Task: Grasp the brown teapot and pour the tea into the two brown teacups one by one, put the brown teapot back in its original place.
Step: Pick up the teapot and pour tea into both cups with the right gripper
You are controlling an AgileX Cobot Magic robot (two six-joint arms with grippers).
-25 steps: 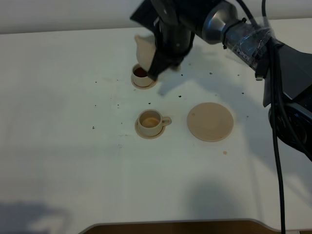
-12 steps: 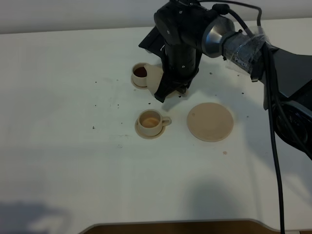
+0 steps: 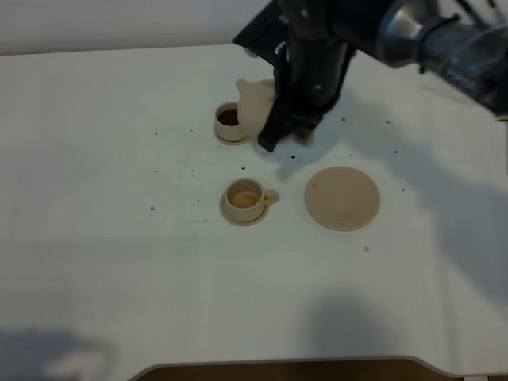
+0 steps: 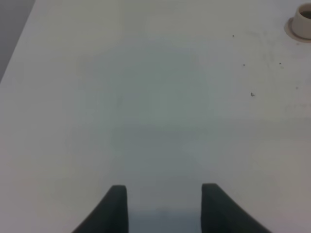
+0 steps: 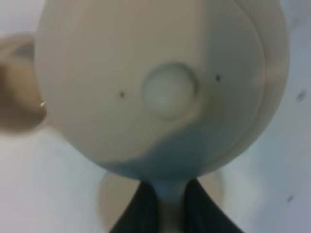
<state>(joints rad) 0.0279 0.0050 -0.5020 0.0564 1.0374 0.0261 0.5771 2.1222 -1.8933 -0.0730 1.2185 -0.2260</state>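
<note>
From the high camera, the right arm (image 3: 317,55) reached over the white desk (image 3: 103,238) and held the brown teapot (image 3: 254,107) up in the air, just beside the far teacup (image 3: 228,123). That cup had dark tea in it. The near teacup (image 3: 244,198) sat on its little saucer and had paler tea in it. Both cups looked filled, so I think the pouring was done and the pot was up there only because it needed to go home. Its home, the big round saucer (image 3: 342,198), lay bare on the desk, near the cups. The arm hid the right jaws here, so this view did not show the grip.

From the left wrist camera, the left jaws stood open over bare desk (image 4: 146,97). They held nothing and touched nothing. One teacup (image 4: 303,22) peeked in at the corner, well apart from them. This arm seemed to be waiting out of the way.

From the right wrist camera, the brown teapot (image 5: 160,82) filled almost the whole picture, with its lid knob (image 5: 170,92) in the middle. The right jaws were shut tight on the pot's handle (image 5: 165,199), with one dark finger on each side. Holding it by the handle kept the pot steady.
</note>
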